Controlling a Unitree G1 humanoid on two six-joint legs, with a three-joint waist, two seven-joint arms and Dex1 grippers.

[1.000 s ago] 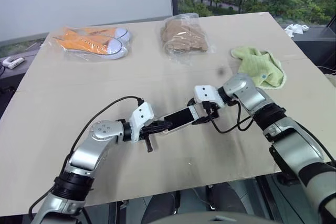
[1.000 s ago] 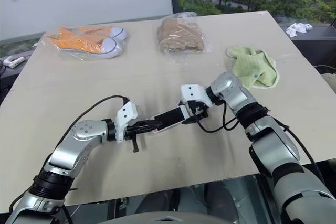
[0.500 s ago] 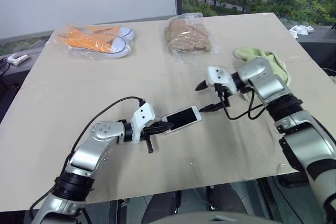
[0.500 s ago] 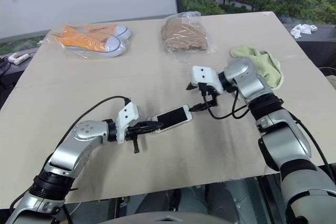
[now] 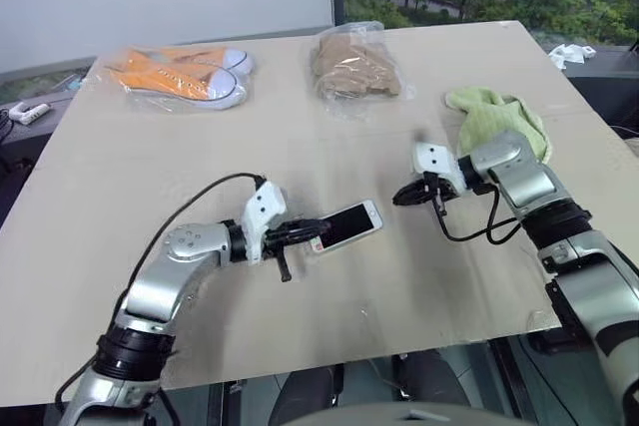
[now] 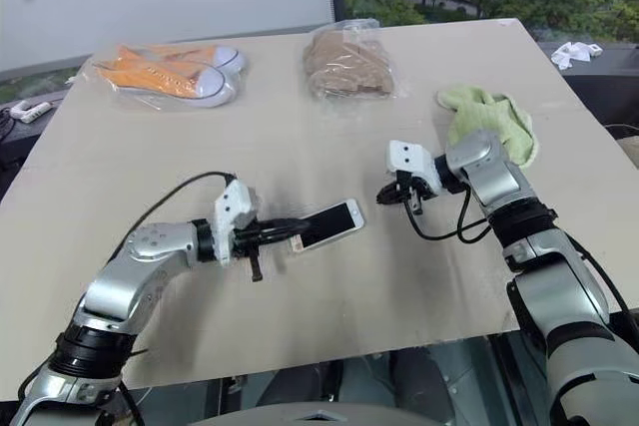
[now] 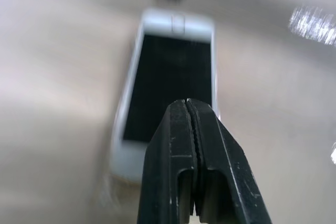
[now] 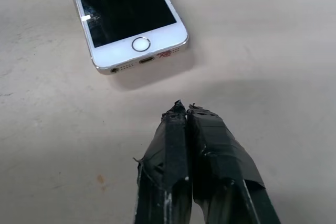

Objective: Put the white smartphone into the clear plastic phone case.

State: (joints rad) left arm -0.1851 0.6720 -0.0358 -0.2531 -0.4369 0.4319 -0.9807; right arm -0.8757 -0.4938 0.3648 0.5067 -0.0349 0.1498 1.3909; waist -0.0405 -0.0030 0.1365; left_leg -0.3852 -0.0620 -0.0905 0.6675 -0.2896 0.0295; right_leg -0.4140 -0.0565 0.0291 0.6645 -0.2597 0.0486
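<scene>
The white smartphone point(image 5: 345, 225) lies screen up near the middle of the table point(image 5: 300, 157), its home button end point(image 8: 140, 44) towards my right arm. My left gripper point(image 5: 316, 232) is shut, its black fingers point(image 7: 191, 145) reaching over the phone's other end; whether they pinch anything I cannot tell. My right gripper point(image 5: 401, 194) is shut and empty, its taped fingertips point(image 8: 178, 116) a short way off the home button end, above the tabletop. The clear plastic phone case is hidden from me.
At the back of the table lie orange sneakers in a clear bag point(image 5: 180, 77) and a brown item in another bag point(image 5: 354, 67). A green cloth point(image 5: 499, 119) sits just behind my right forearm. The table's front edge point(image 5: 399, 346) is close.
My right gripper drew away from the phone's home button end towards the right and closed. My left hand rose a little, fingers still shut at the phone's other end.
</scene>
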